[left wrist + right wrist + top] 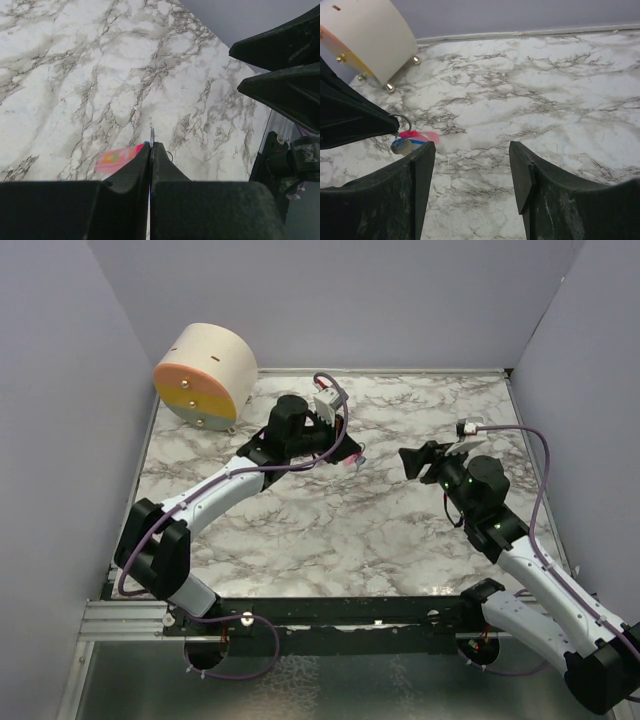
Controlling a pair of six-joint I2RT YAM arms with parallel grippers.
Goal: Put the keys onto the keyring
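Over the middle of the table point(400, 540), the left gripper point(352, 455) pinches the keyring point(402, 122) between pressed jaws, the pink key point(418, 135) hanging below its fingertips near the right gripper point(408, 462), whose jaws stand spread and empty just beside it.

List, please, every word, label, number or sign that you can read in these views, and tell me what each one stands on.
No text can be read in any view.
Blue tag: blurred, nothing legible on it.
Pink key: blurred, no lettering can be made out.
Cream drum: only small dark marks, no letters or numbers.
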